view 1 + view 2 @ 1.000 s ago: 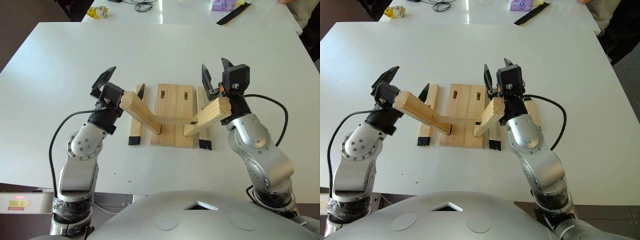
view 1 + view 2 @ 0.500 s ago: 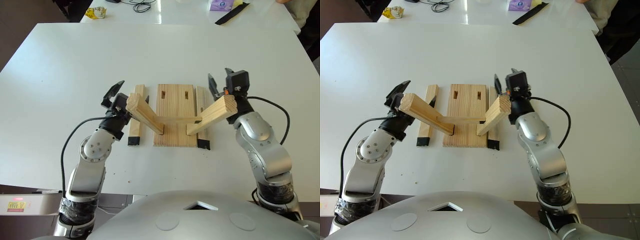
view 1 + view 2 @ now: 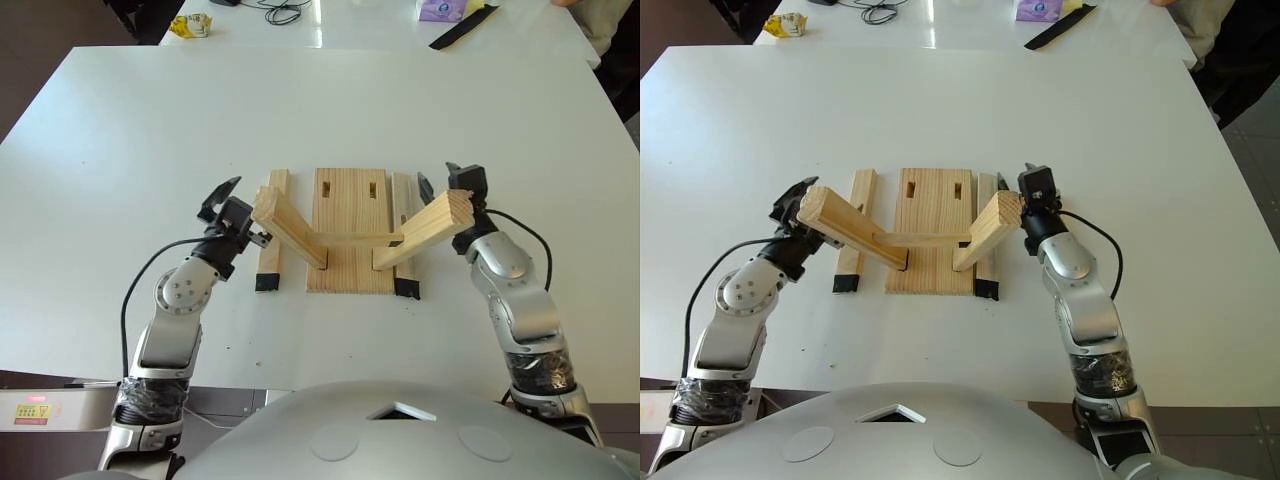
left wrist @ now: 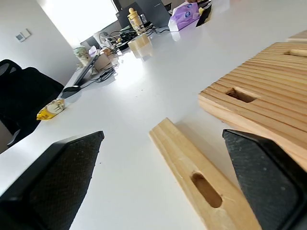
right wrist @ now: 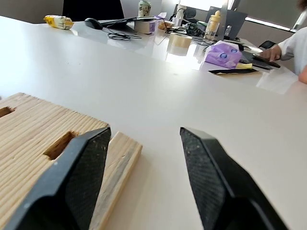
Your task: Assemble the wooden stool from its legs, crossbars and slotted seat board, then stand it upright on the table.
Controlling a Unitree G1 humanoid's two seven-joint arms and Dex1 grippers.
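The slotted seat board (image 3: 348,205) lies flat on the white bench (image 3: 150,130) at the centre of the frame, with its two far slots uncovered. On its near part stands a frame of two legs joined by one crossbar (image 3: 355,239). The left leg (image 3: 288,228) leans out toward the left of the frame and the right leg (image 3: 425,228) toward the right. Their lower ends meet the board, but whether they sit in slots cannot be told. Two more legs lie flat just beside the board: a loose leg (image 3: 267,262) along its left edge and another loose leg (image 3: 402,195) along its right edge, each with a black tip at the near end.

The left gripper (image 3: 234,208) sits just left of the raised end of the left leg. Its fingers are spread wide and clamp nothing. The right gripper (image 3: 440,182) sits just behind the raised end of the right leg, its fingers likewise apart and holding nothing.
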